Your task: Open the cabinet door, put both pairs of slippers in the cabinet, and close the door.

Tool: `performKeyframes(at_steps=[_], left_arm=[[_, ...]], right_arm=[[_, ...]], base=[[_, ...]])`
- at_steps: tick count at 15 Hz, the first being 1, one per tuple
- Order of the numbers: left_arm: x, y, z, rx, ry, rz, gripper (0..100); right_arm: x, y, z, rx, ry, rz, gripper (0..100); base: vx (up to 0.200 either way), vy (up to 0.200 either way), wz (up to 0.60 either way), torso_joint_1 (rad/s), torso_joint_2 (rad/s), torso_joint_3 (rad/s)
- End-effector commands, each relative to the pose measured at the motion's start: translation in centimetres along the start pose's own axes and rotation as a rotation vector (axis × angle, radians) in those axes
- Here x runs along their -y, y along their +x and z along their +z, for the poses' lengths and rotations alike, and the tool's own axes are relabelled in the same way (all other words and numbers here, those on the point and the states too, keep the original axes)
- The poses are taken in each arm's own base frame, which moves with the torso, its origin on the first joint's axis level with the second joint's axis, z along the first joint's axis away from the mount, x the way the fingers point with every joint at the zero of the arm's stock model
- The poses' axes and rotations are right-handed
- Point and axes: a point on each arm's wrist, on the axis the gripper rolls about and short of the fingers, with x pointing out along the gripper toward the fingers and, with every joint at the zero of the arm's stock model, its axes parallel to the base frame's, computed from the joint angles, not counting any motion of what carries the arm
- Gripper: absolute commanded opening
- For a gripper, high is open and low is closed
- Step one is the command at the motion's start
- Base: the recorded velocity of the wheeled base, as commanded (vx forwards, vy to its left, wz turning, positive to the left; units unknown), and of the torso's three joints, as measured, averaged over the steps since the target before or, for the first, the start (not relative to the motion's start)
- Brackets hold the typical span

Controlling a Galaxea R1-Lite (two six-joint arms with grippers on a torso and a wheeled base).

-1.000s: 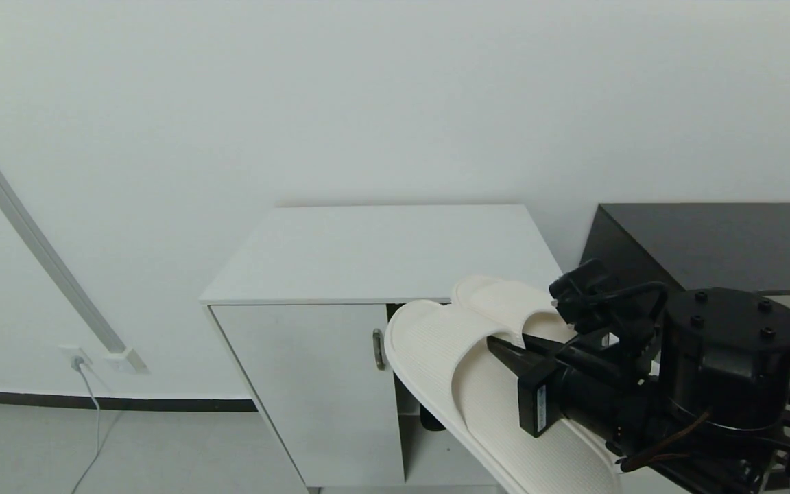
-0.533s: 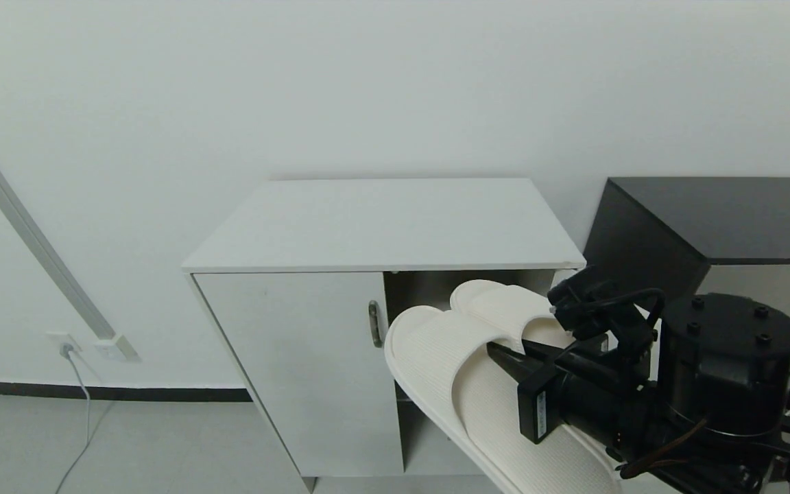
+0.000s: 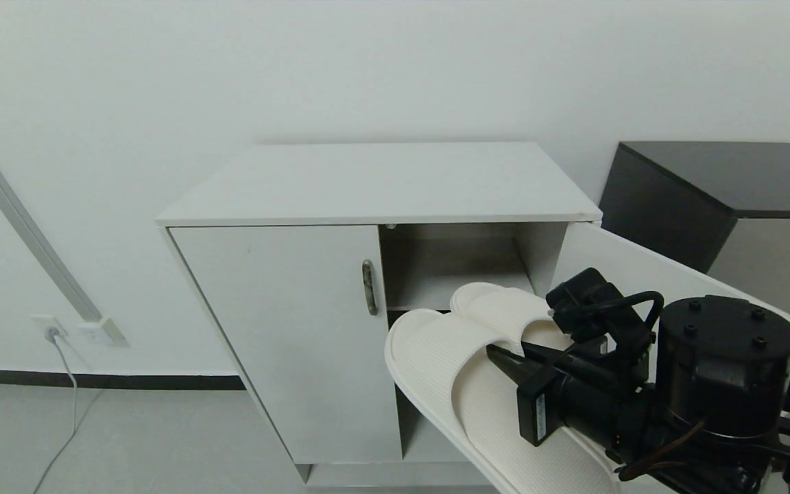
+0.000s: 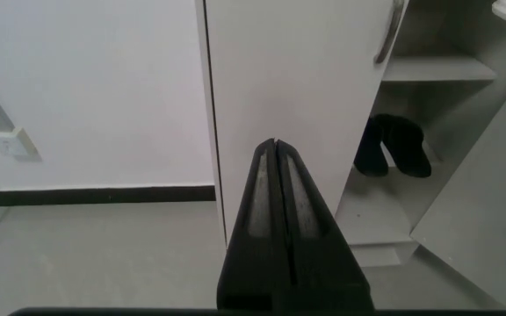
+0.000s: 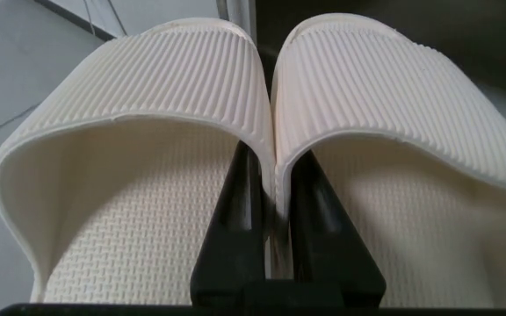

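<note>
My right gripper (image 3: pixel 505 353) is shut on a pair of white slippers (image 3: pixel 463 363), pinching their inner edges together (image 5: pixel 269 175) just in front of the open right half of the white cabinet (image 3: pixel 381 185). The right door (image 3: pixel 697 288) is swung out toward me. A pair of black slippers (image 4: pixel 393 145) sits on the cabinet's lower shelf. My left gripper (image 4: pixel 276 154) is shut with nothing in it, low in front of the closed left door (image 3: pixel 278 329).
The closed left door carries a metal handle (image 3: pixel 367 287). A dark cabinet (image 3: pixel 724 185) stands right of the white one. A wall socket with a cable (image 3: pixel 49 328) is at the lower left, above grey floor.
The head camera has tilted down or moved, so the cabinet sits higher in the picture and its open compartment, shelf and right door now show. The right gripper still holds the white slippers.
</note>
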Motion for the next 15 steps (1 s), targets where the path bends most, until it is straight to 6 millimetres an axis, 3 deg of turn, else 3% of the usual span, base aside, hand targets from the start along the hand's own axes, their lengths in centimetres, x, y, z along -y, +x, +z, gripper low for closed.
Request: performKeyframes(at_steps=[1, 10, 15], left_arm=[[0.00, 0.01, 0.01, -0.001, 0.000, 0.000, 0], [0.00, 0.01, 0.01, -0.001, -0.003, 0.002, 0], [0.00, 0.01, 0.01, -0.001, -0.008, 0.002, 0]], right_arm=[[-0.02, 0.05, -0.13, -0.005, -0.001, 0.002, 0], [-0.19, -0.10, -0.36, -0.012, -0.005, 0.009, 0], [-0.22, -0.12, -0.40, -0.014, -0.005, 0.010, 0]], base=[[0.000, 0.000, 0.00, -0.173, 0.50, 0.320], [0.000, 0.000, 0.00, -0.129, 0.47, 0.338], [0.000, 0.000, 0.00, -0.045, 0.44, 0.390]])
